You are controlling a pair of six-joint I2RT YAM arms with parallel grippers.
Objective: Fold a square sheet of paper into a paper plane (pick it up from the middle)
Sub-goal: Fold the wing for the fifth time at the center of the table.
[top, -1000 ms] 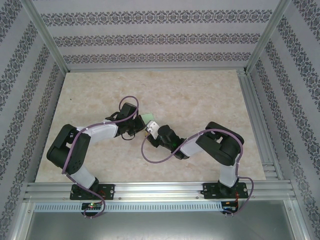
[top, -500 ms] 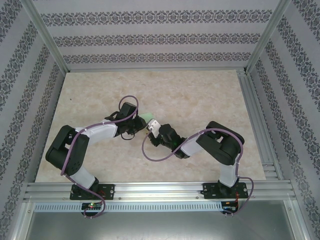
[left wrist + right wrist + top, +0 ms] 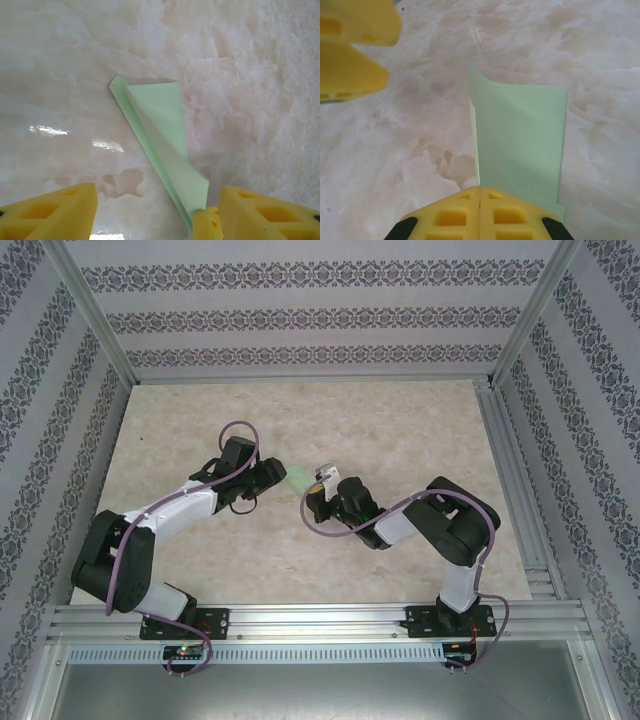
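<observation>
Paper plane [image 3: 160,130] hanging part-folded over the middle of the table [image 3: 400,430]

The right gripper [image 3: 480,192] is pinching shut on one end of it. The left gripper [image 3: 157,189] is standing wide open nearby, gripping nothing. Lengthwise creases and a tapering shape are showing, so the final wing folds are probably remaining.

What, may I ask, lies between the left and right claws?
The folded green paper, pinched by the right claw, spans that gap in the top view.
</observation>
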